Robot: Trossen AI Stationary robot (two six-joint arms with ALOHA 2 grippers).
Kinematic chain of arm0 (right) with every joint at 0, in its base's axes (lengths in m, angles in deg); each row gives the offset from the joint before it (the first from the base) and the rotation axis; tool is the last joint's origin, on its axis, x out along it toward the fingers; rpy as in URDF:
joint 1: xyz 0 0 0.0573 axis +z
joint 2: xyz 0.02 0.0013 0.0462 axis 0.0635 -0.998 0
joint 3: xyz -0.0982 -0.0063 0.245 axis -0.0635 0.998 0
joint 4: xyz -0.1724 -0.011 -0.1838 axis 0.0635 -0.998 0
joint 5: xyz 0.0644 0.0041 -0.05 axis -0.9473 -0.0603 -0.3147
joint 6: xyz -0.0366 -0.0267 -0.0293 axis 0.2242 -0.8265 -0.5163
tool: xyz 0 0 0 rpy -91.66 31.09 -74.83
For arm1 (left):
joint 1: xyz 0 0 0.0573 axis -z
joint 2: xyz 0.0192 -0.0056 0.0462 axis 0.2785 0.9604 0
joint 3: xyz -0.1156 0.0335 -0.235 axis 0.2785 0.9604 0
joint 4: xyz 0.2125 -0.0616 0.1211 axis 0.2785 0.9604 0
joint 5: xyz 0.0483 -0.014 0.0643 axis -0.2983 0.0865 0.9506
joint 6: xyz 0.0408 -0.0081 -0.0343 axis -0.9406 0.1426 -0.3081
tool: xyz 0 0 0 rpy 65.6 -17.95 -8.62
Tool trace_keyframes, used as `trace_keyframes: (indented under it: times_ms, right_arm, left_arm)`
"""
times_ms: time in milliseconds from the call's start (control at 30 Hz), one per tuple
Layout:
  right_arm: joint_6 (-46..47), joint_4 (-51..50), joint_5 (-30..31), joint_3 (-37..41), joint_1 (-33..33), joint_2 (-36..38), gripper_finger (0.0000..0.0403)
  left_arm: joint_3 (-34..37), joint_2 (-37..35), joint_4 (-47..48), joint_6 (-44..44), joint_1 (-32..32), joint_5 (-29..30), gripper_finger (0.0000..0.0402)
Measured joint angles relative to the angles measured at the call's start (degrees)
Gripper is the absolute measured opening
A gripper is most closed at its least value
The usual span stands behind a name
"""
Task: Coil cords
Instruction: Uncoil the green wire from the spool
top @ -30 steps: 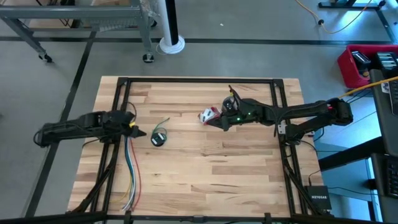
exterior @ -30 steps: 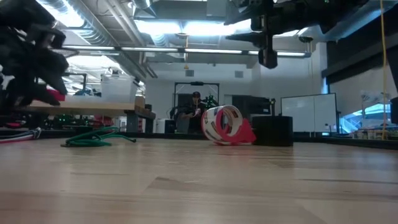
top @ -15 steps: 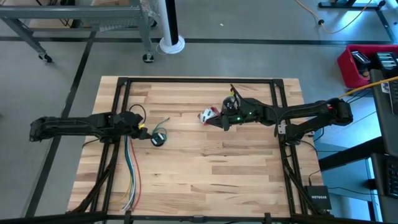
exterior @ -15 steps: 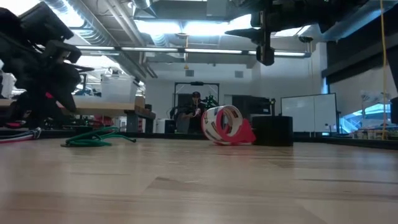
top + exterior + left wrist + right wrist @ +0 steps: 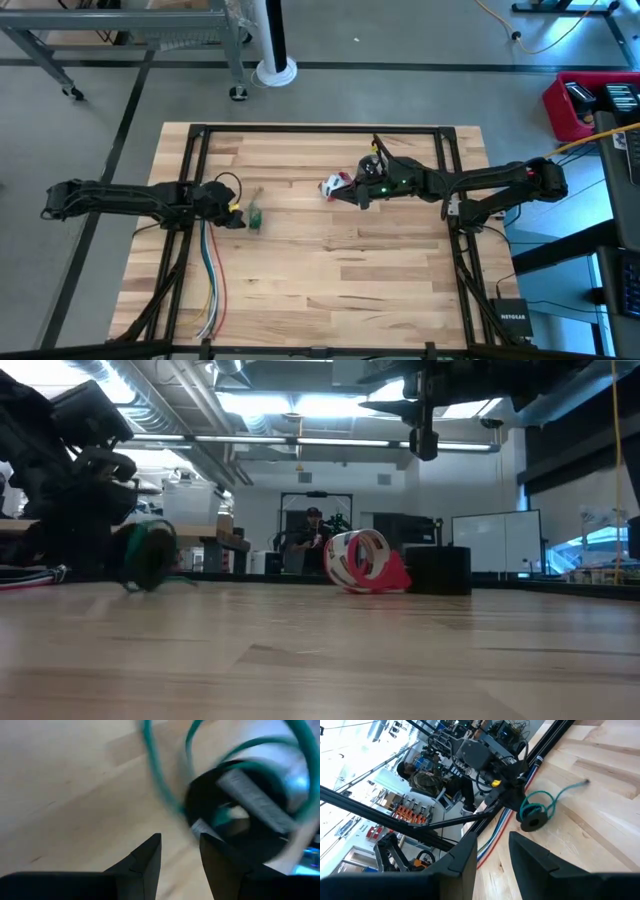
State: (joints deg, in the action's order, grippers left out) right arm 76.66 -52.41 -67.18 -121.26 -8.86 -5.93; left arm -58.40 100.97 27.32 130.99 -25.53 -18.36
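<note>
High view: a pale butcher-block counter framed by black rails stands on a grey floor. A white post base sits beyond the far edge and a red case at the right. A small black box at the lower right reads "NETGEAR". The left gripper reaches in from the left, touching the cord, a small dark-and-green bundle on the counter's left half. Coloured wires run down the left side. The right gripper hangs over the middle, beside a red-and-white tape roll.

Low view: the wood grain stretches level toward an open workshop with ceiling ducts, strip lights and a whiteboard. A seated person shows far back. The cord bundle stands on edge at the left, against the left arm.

Left wrist view: the fingers stand slightly apart, holding nothing; the cord's black round end piece and green loops lie just ahead, blurred.

Right wrist view: these fingers are likewise parted and empty. Across the counter the left arm meets the cord; shelves of orange items stand behind.
</note>
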Motion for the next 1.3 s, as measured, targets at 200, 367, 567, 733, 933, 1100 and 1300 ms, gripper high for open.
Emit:
trace_keyframes:
  times_ms: [200, 367, 567, 733, 933, 1100, 1300]
  right_arm:
    - [-0.2, 0.1, 0.0, 0.0, 0.0, 0.0, 0.0117]
    - [-0.2, 0.1, 0.0, 0.0, 0.0, 0.0, 0.0117]
    - [-1.3, 0.1, 0.0, 0.0, 0.0, 0.0, 0.0117]
    - [-1.4, 0.1, 0.0, 0.0, 0.0, 0.0, 0.0117]
    - [-1.4, 0.2, 0.0, 0.0, 0.0, 0.0, 0.0117]
    - [-1.6, 0.9, 0.6, 0.0, 0.0, 0.0, 0.0117]
    - [-2.8, 3.1, 0.6, 0.0, 0.0, 0.0, 0.0117]
  left_arm:
    - [-0.1, -0.1, -0.6, 0.4, 0.0, 0.0, 0.0129]
    - [-0.1, -0.1, -3.5, 1.6, 0.0, 0.0, 0.0129]
    - [-0.1, -0.1, -11.8, 3.9, 0.0, 0.0, 0.0129]
    - [-0.1, -0.1, -14.3, 5.0, 0.0, 0.0, 0.0129]
    - [-0.1, -0.1, -18.7, 6.3, 0.0, 0.0, 0.0129]
    - [-0.2, 1.1, -23.5, 6.6, 0.0, 2.2, 0.0129]
    - [-0.2, 5.9, -28.3, 6.6, 1.3, 2.3, 0.0129]
